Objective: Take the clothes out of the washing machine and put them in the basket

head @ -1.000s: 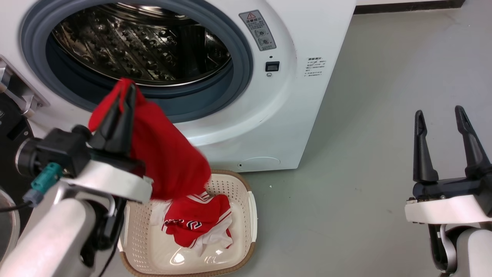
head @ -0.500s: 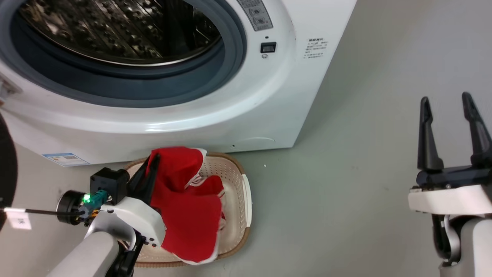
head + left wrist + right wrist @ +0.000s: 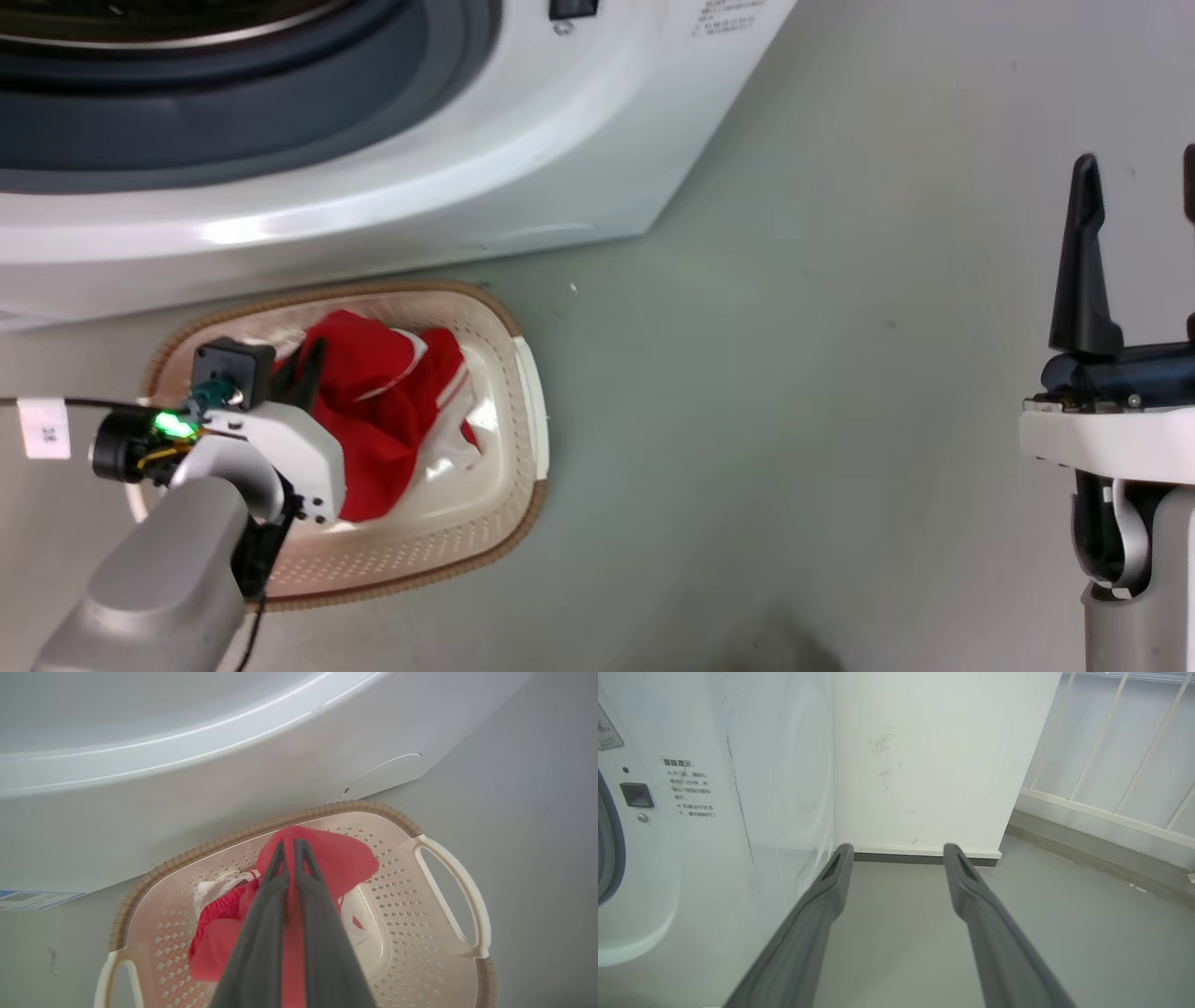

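Two fingers of left gripper (image 3: pixel 289 845) pressed together, pinching the red clothes (image 3: pixel 392 411) inside the basket (image 3: pixel 523 504), lower left of head view. Basket sits on the floor (image 3: pixel 794 373) just below the washing machine (image 3: pixel 467 168) front. Right gripper (image 3: pixel 896 851) spread, far right, well apart. Left wrist view shows the pinch close up; right wrist view shows wall (image 3: pixel 934 765) and railing (image 3: pixel 1111 742).

Soft matt cloth clothes (image 3: pixel 373 411); glossy perforated plastic basket (image 3: pixel 504 467); smooth glossy washing machine (image 3: pixel 420 187).
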`<state>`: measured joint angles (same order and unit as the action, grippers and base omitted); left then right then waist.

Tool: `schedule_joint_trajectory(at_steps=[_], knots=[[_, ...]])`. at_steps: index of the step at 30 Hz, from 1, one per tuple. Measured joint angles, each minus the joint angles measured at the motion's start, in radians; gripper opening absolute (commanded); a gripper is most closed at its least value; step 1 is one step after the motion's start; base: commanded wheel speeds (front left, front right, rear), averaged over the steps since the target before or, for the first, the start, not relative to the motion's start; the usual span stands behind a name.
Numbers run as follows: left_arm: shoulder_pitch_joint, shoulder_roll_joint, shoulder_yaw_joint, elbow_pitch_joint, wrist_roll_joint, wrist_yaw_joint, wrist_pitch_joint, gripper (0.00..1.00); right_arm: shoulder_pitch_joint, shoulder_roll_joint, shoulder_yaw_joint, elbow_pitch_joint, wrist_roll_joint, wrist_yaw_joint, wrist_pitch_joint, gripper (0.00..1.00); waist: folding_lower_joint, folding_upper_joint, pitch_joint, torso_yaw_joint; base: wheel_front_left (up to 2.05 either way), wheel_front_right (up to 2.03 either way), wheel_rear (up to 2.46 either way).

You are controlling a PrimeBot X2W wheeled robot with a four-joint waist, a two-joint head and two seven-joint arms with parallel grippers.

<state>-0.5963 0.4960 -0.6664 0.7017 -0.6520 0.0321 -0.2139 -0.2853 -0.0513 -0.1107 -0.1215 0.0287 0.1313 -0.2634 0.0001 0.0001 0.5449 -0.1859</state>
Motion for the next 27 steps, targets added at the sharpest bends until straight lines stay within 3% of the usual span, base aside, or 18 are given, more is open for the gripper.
schedule_joint_trajectory(at_steps=[11, 20, 22, 27], knots=[[-0.156, -0.051, -0.018, 0.312, 0.023, -0.066, -0.019, 0.0, -0.032, 0.0, -0.007, -0.012, 0.025, 0.0, 0.0, 1.0, 0.0001, 0.0, 0.171, -0.073, 0.0, 0.0, 0.0], [-0.218, -0.099, 0.012, 0.448, -0.01, -0.098, -0.042, 0.0, -0.044, 0.0, -0.017, -0.02, 0.024, 0.0, 0.0, 1.0, 0.0, 0.0, 0.213, -0.08, 0.0, 0.0, 0.0], [-0.226, -0.107, 0.023, 0.464, -0.022, -0.109, -0.044, 1.0, -0.046, 0.0, -0.018, -0.02, 0.02, 0.0, 0.0, 1.0, 0.0, 0.0, 0.211, -0.073, 0.0, 0.0, 0.0], [-0.228, -0.132, 0.043, 0.46, -0.034, -0.13, -0.046, 1.0, -0.047, 0.0, -0.021, -0.009, -0.002, 0.0, 0.0, 1.0, 0.0, 0.0, 0.185, -0.057, 0.0, 0.0, 0.0]])
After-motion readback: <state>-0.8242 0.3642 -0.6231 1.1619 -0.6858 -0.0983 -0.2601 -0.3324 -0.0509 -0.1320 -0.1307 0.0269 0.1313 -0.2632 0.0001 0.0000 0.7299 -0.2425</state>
